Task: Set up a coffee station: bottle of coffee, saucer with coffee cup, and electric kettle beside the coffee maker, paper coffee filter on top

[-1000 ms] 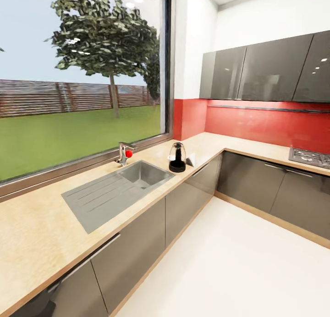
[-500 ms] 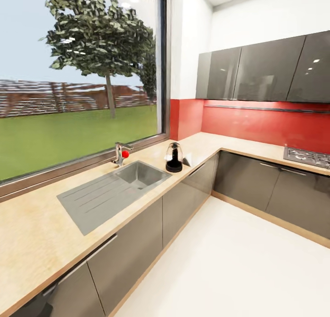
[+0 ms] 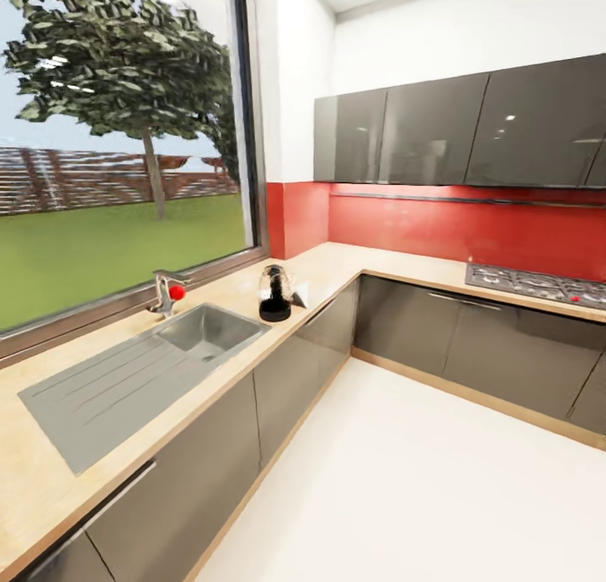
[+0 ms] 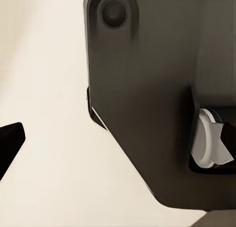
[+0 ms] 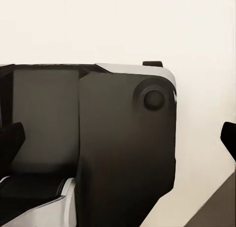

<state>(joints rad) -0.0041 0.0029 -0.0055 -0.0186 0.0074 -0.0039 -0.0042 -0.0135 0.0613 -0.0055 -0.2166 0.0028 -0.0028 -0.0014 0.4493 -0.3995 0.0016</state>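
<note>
The electric kettle [image 3: 275,293], clear glass with a black base and lid, stands on the tan countertop [image 3: 50,473] just past the steel sink [image 3: 206,330]. A small pale wedge, apparently the paper coffee filter [image 3: 300,293], lies right beside the kettle. The coffee maker, bottle of coffee, saucer, coffee cup and kitchen shelf are out of view. My left gripper [image 4: 118,143] hangs over the robot's dark body with one black fingertip [image 4: 10,143] at the picture's edge. The right gripper [image 5: 118,138] has its two black tips far apart, with nothing between them.
The counter runs along the window and turns a corner under a red backsplash toward a gas hob [image 3: 539,283]. A tap with a red knob [image 3: 168,292] stands behind the sink. Grey cabinets line both walls, and white floor [image 3: 404,481] lies open ahead.
The whole picture has slid left, so the camera has turned right. The kettle and sink keep their places on the counter. More of the hob shows now.
</note>
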